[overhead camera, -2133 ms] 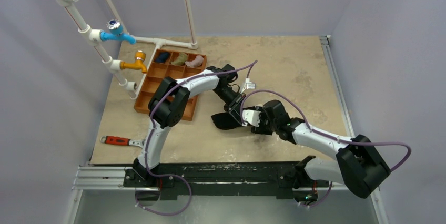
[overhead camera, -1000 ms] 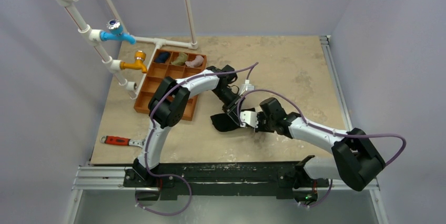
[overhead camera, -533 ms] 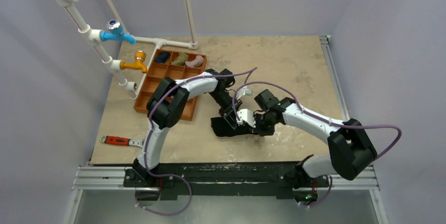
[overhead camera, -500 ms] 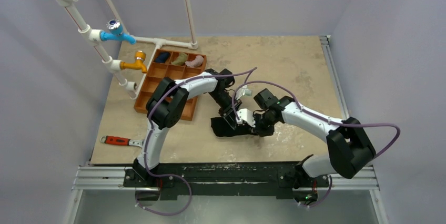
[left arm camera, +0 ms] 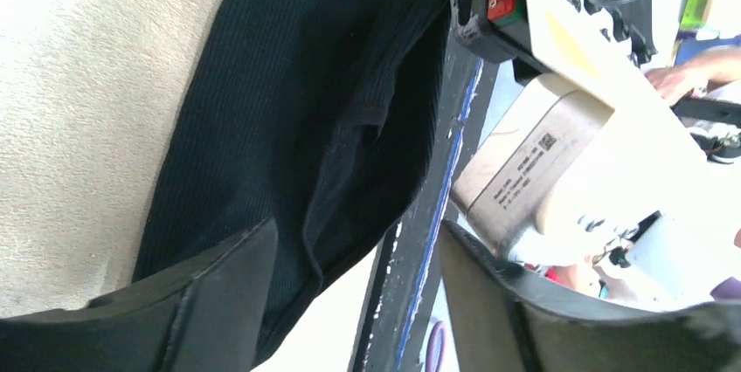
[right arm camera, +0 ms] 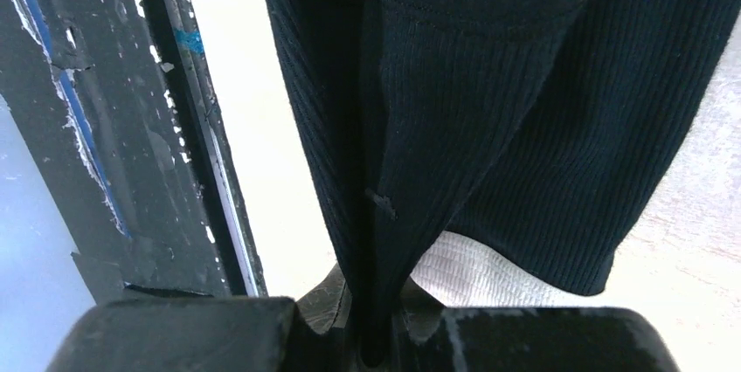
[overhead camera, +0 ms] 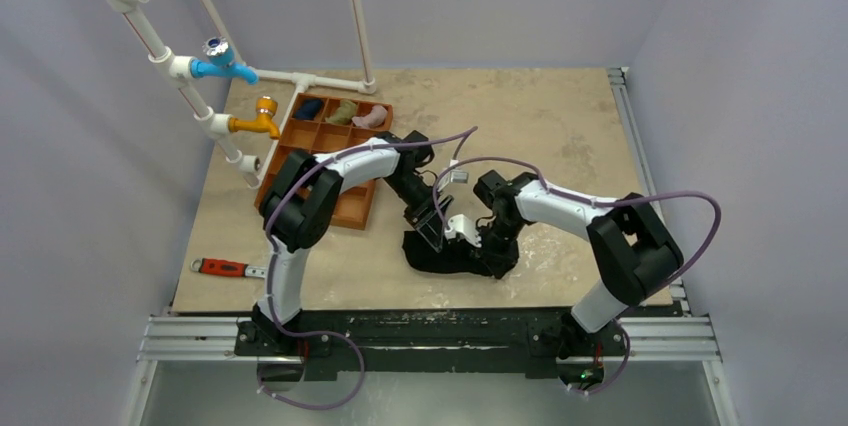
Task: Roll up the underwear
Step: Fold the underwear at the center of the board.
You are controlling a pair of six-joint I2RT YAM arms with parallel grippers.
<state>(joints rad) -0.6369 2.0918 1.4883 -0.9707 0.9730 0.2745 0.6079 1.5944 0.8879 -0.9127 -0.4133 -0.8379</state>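
Top external: underwear [overhead camera: 452, 254], black, ribbed, bunched in a low heap on counter [overhead camera: 560, 116], directly below both sets of jaws, which are apart along it.

Right jaws: closed on a fold of the underwear. Right wrist view has the cloth pinched in the narrow slit btw. the fingers [right arm camera: 175, 337], the rest spreading out ahead of them. Pale ribbed patch [right arm camera: 463, 276] under the hem, close to these jaws; can't tell what it is.

Left jaws: spread wide, nothing clamped. Left wrist view has the fingers [left arm camera: 210, 302] well apart, cloth lying ahead of and btw. them and running up to the inner face of one; contact can't be told.

Black rail [overhead camera: 420, 331]: on the near side of both jaws, not far off.

Tray [overhead camera: 283, 161], orange-brown, compartmented: beyond and outboard of left jaws, partly under the left arm. Far row holds dark blue bundle [overhead camera: 308, 107], olive-green bundle [overhead camera: 345, 110], pink bundle [overhead camera: 371, 117].

Blue tap [overhead camera: 222, 61], orange tap [overhead camera: 258, 118]: on white pipework past the tray, well apart from the jaws.

Red-handled wrench [overhead camera: 225, 267]: on counter, well outboard of left jaws.
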